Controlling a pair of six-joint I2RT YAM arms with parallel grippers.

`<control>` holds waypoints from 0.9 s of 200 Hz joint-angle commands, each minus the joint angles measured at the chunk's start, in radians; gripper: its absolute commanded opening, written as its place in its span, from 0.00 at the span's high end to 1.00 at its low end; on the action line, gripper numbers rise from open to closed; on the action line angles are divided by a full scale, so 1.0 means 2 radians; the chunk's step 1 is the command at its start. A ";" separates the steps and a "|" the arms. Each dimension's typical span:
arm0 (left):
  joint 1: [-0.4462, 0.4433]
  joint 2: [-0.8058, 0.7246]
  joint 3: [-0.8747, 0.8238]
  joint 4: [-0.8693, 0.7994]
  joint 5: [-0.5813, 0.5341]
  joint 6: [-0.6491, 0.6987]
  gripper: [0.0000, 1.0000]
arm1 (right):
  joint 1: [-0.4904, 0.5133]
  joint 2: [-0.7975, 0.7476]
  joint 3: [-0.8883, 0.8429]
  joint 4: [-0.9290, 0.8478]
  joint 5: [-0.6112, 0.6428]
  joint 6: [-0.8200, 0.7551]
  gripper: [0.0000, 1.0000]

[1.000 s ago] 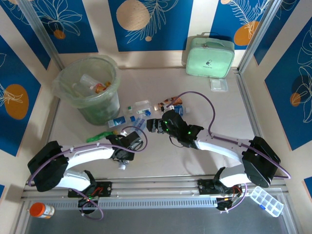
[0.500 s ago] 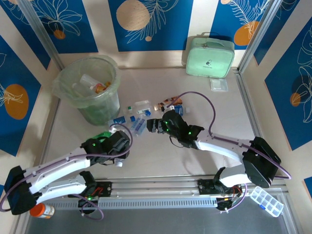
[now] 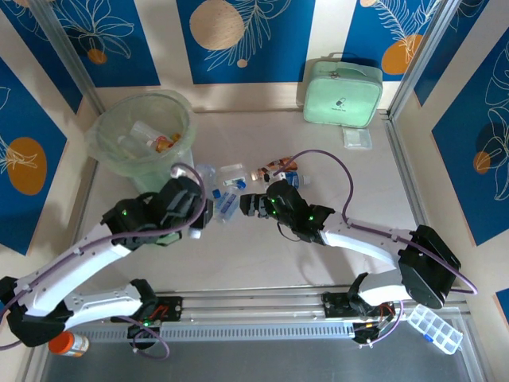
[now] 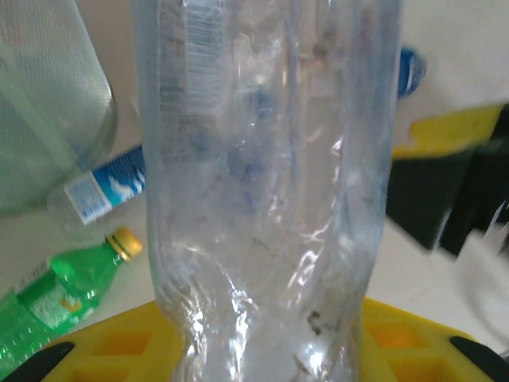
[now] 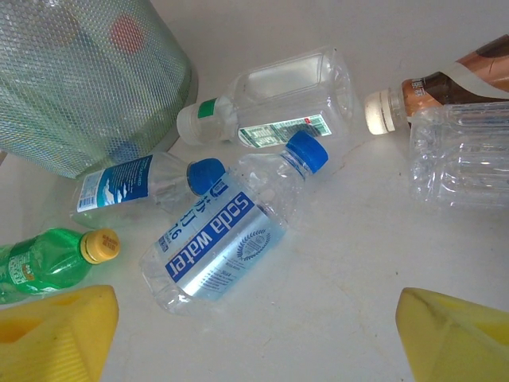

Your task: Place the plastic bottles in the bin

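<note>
While left gripper (image 4: 266, 344) clamps a clear bottle (image 4: 262, 159) near the bin (image 3: 151, 177) | right gripper (image 5: 254, 322) gapes empty over soda-water bottle (image 5: 219, 243)

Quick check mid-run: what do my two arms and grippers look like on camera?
Both the left arm and right arm have white links with black joint housings, small green lights and a looping purple cable. The left gripper and right gripper have yellow fingers.

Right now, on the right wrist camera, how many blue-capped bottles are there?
2: the soda water bottle in the middle, and a blue-labelled bottle left of it, by the bin. Others may be hidden.
</note>
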 commanded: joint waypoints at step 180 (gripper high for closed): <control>0.395 0.289 0.309 0.078 0.223 -0.203 0.64 | 0.023 0.041 0.026 -0.005 0.028 -0.014 0.09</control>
